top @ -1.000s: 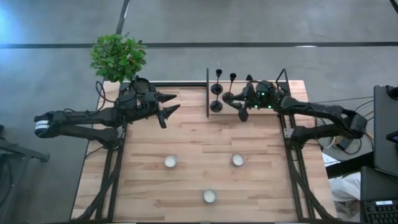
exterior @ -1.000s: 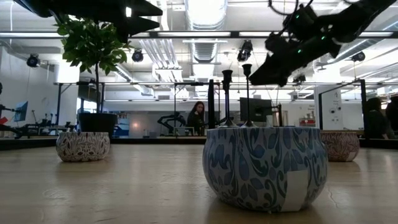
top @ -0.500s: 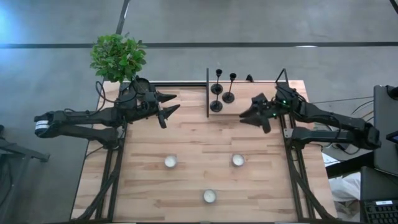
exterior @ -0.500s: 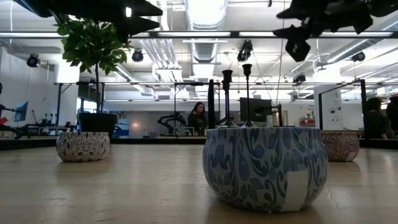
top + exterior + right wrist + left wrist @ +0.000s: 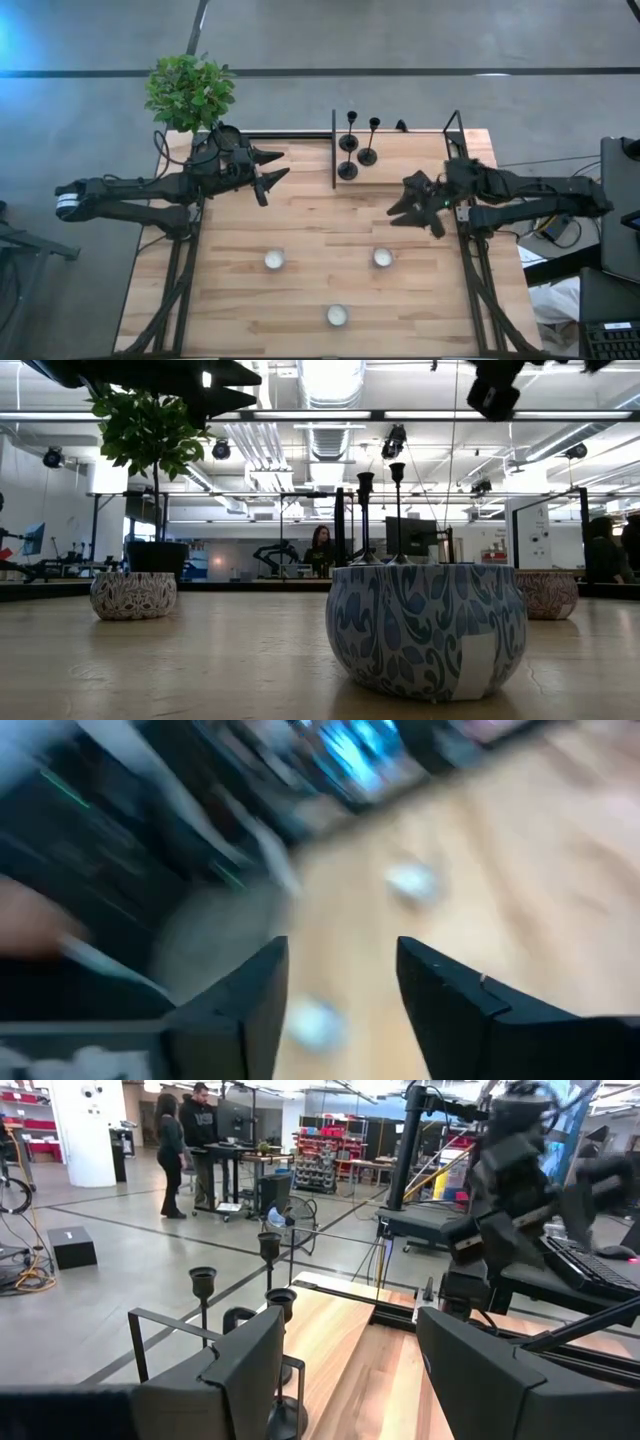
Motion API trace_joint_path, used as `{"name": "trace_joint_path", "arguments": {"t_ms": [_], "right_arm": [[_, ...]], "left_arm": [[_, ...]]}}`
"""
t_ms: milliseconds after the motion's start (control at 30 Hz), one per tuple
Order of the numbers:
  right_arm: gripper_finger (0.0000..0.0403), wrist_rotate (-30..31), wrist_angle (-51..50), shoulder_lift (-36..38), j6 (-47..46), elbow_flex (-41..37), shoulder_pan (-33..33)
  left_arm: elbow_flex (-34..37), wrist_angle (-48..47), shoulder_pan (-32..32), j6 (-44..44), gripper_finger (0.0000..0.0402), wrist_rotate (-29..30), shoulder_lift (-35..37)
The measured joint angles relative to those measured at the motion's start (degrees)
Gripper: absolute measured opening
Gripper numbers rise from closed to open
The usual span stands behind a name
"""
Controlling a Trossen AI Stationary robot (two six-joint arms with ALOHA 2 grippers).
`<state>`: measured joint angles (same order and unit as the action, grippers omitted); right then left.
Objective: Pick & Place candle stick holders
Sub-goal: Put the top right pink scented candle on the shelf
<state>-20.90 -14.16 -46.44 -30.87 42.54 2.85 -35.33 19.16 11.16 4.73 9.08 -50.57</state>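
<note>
Pale wood table (image 5: 310,300) carries three candle tins near its front. Farther back, the right gripper (image 5: 413,207) hangs at the right side, fingers apart and empty; the left gripper (image 5: 270,170) waits far left, fingers parted, empty. Three black candle stick holders (image 5: 357,150) stand together at the far edge's middle.

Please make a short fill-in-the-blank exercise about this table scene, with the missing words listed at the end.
1. The number of candle stick holders standing at the far edge of the table is ____.
2. The three small white candles lie on the ____ half of the table.
3. The right gripper, with its fingers apart, holds ____.
4. The leafy plant stands nearest to the ____ gripper.

Missing words: three; near; nothing; left
</note>
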Motion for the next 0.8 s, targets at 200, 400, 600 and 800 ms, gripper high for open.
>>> {"name": "trace_joint_path", "arguments": {"t_ms": [200,400,600,800], "right_arm": [[0.0126,17.44,-34.15,-9.07,8.38,16.5,-10.28],[0.0101,19.67,-37.85,-17.38,11.36,22.89,-12.28],[0.0118,20.6,-42.56,-23.18,9.44,25.8,-12.0],[0.0187,20.88,-42.61,-25.85,8.52,25.97,-11.72]], "left_arm": [[0.0,-0.47,0.0,0.0,0.0236,0.0,0.0],[0.0,-1.07,0.0,0.0,0.0236,0.0,0.0],[0.0,-1.33,0.0,0.0,0.0236,0.0,0.0],[0.0,-1.74,0.02,0.0,0.0236,0.0,0.0]]}}
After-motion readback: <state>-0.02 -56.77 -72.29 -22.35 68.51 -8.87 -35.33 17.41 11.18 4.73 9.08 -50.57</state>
